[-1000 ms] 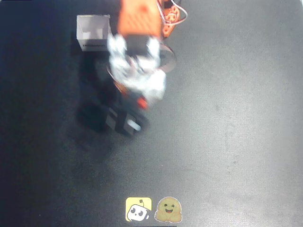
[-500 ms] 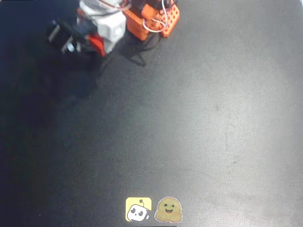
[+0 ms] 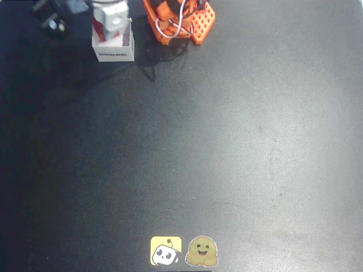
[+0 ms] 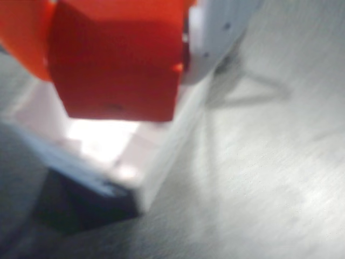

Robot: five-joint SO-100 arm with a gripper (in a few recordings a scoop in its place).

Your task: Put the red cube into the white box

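Observation:
In the wrist view the red cube [image 4: 118, 70] is clamped between an orange finger [image 4: 21, 38] on the left and a white finger [image 4: 215, 32] on the right. My gripper [image 4: 110, 38] is shut on it and hangs just above the open top of the white box [image 4: 102, 143]. From overhead, the white box [image 3: 115, 52] sits at the top left with dark print on its front wall. The gripper [image 3: 108, 25] is directly over it and covers most of the opening. A sliver of red [image 3: 98, 26] shows at its left side.
The arm's orange base [image 3: 181, 20] stands right of the box at the top edge. A black wrist part [image 3: 54, 14] sticks out to the left of the box. Two stickers [image 3: 165, 251] [image 3: 202, 251] lie at the bottom edge of the dark mat.
The arm swung from the mat's upper middle up and to the left, carrying the cube. It passed over the box and now hovers above the opening.

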